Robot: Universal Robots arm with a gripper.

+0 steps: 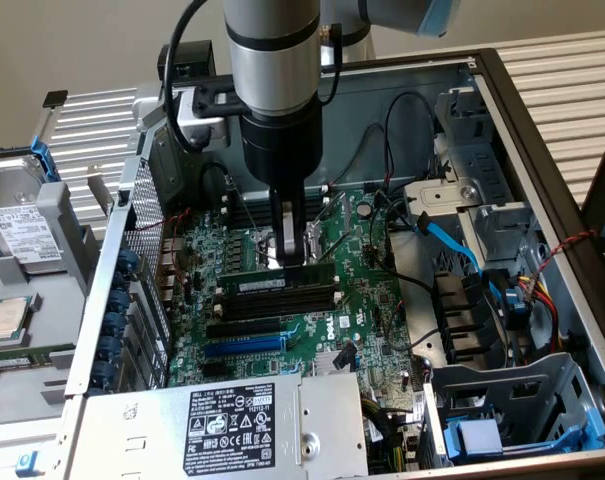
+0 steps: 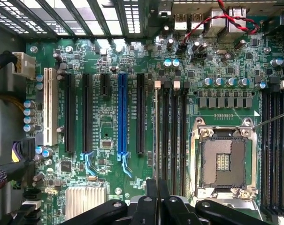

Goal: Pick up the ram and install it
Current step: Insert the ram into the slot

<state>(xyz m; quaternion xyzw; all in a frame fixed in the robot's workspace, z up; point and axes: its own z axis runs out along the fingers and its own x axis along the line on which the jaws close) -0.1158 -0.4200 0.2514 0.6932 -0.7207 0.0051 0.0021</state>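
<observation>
Gripper (image 1: 294, 256) pinching the ram (image 1: 264, 285) by its upper edge, I am holding it upright, lengthwise over the black memory slots (image 1: 282, 300), inside the open computer case (image 1: 542, 190).

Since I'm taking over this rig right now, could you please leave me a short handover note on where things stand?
Gripper: shut on the ram, gripping its top edge.
Ram: upright on edge, parallel to the black memory slots beside the empty CPU socket. It is at or just over them; which slot is unclear.
Done: ram picked up and brought to the slots.
Left: ram not yet released; full seating cannot be confirmed.
</observation>
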